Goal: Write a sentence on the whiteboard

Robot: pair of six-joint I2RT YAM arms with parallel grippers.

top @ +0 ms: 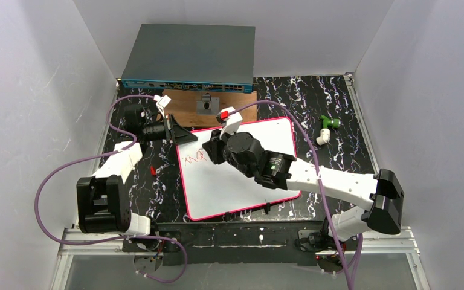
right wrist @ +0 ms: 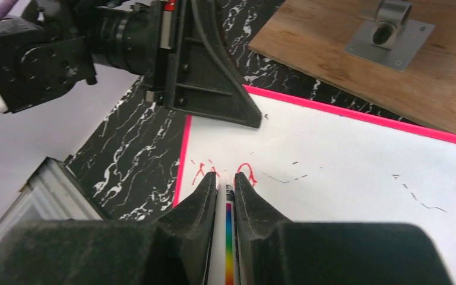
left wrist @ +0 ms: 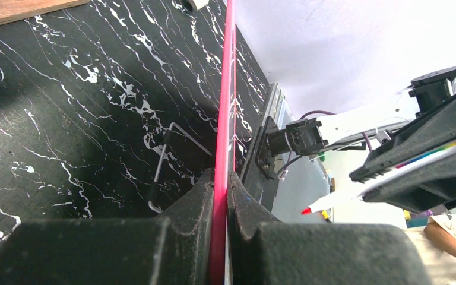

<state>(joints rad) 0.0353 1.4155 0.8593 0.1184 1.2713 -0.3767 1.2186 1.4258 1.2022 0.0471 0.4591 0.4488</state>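
- The left gripper is shut tight on the pink-red rim of the whiteboard, one finger on each face of the edge. The board itself slants up from the black marbled counter.
- The right gripper is closed on a white marker with a rainbow stripe. The barrel runs out between its fingers and the red tip points down at the board. Whether the tip touches the surface cannot be told.
- The sentence so far is a few wobbly red strokes, too scrawled to read. They sit right at the right gripper's fingertips, on either side of the marker tip, and just below the left gripper's hold on the board's corner.
- Ahead and to the right of the right gripper, the rest of the board is white, with only faint dark specks.
- Past the board's far rim, beyond the right gripper, lies a brown wooden board carrying a grey metal bracket.
- A white-and-green pipe fitting rests on the counter, well apart from both grippers.
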